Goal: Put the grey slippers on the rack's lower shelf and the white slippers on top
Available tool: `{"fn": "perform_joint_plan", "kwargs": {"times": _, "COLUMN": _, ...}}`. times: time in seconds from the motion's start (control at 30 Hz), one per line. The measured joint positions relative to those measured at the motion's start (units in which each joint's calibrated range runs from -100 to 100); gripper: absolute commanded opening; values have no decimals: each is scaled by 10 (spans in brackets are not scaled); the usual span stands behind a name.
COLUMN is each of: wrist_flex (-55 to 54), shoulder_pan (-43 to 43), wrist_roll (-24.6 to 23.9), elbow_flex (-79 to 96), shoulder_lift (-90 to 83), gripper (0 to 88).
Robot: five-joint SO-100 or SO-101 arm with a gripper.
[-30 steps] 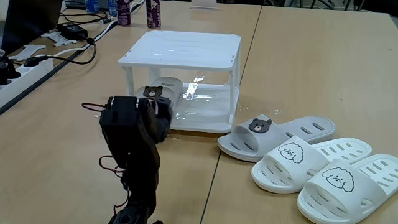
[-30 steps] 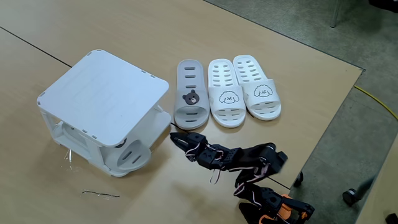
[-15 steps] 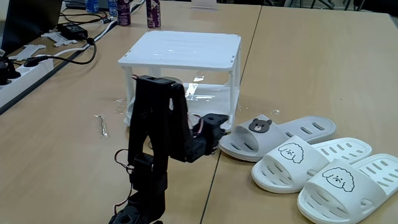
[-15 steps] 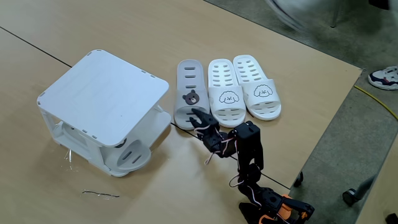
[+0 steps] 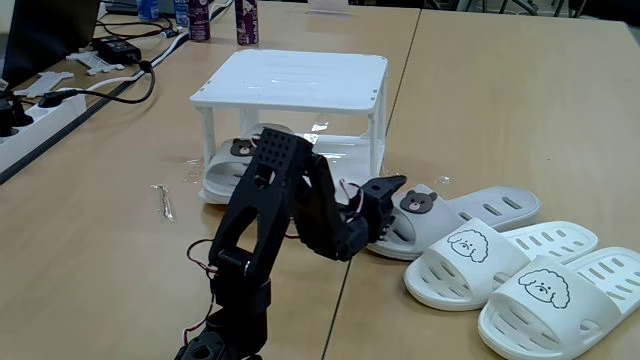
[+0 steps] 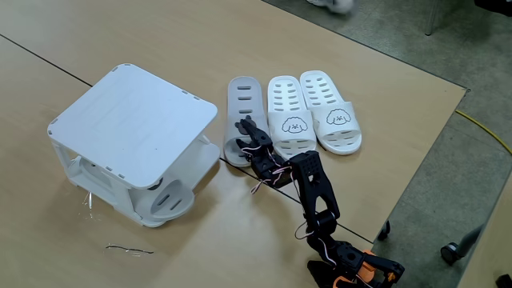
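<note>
Since the earlier frames the arm is reaching further right, from the rack front over to the loose grey slipper. Wooden surface (image 5: 500,110) is carrying everything. White rack (image 5: 290,80) (image 6: 132,120) is sitting at the centre in a fixed view, with one grey slipper (image 5: 235,160) (image 6: 170,200) lying on the lower shelf (image 5: 340,175); its top shelf is bare. Black arm (image 5: 285,215) (image 6: 316,192) is stretching low across the front of the rack. White slippers (image 5: 520,275) (image 6: 312,116) are lying side by side on the surface, off the rack, just beside the second grey slipper (image 5: 450,215) (image 6: 244,100), which is lying right next to the rack. Hand (image 5: 385,190) (image 6: 252,136) is hovering at the strap end of that second grey slipper, over the bear face, jaws parted a little, gripping nothing; I cannot tell whether a fingertip is touching the strap.
</note>
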Motion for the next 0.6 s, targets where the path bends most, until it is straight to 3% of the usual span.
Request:
{"fn": "perform_joint_plan", "kwargs": {"times": 0.13, "wrist_flex": 0, "shoulder_pan": 12, "wrist_roll": 0, "elbow_flex": -83, "shoulder_lift": 69, "gripper": 307}}
{"fn": "perform_joint_plan", "kwargs": {"times": 0.3, "wrist_flex": 1, "shoulder_pan": 22, "wrist_roll": 0, "elbow_flex": -194, "shoulder_lift": 138, "gripper": 0}}
{"fn": "perform_joint_plan", "kwargs": {"times": 0.6, "wrist_flex": 28, "shoulder_pan": 37, "wrist_roll": 0, "elbow_flex": -178, "shoulder_lift": 102, "gripper": 7}}
